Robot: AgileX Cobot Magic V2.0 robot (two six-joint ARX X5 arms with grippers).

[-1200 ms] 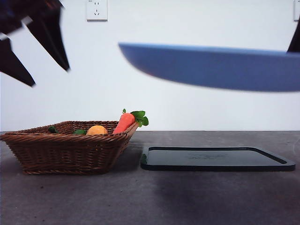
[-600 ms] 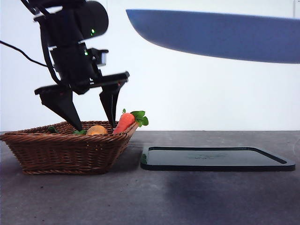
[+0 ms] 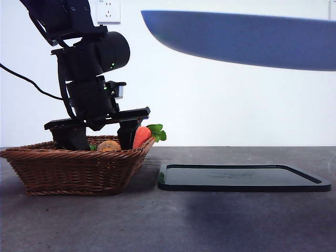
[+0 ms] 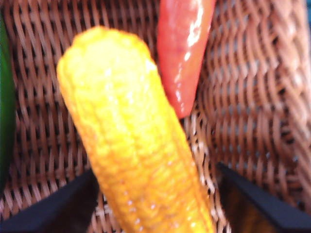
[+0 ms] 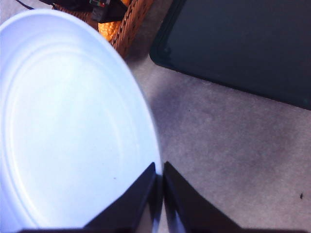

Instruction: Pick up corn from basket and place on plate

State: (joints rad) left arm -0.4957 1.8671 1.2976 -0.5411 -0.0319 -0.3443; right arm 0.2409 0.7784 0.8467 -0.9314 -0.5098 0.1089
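Left gripper with jaws spread apart, lowered into the basket; the corn lies between the two jaws on the woven floor, not yet clamped. Its long axis runs away from the wrist camera, tilted slightly, crossing the line between the jaws. A carrot lies just beside its far end. Right gripper pinches the rim of the plate, held aloft above the black tray.

No legible text or labels.
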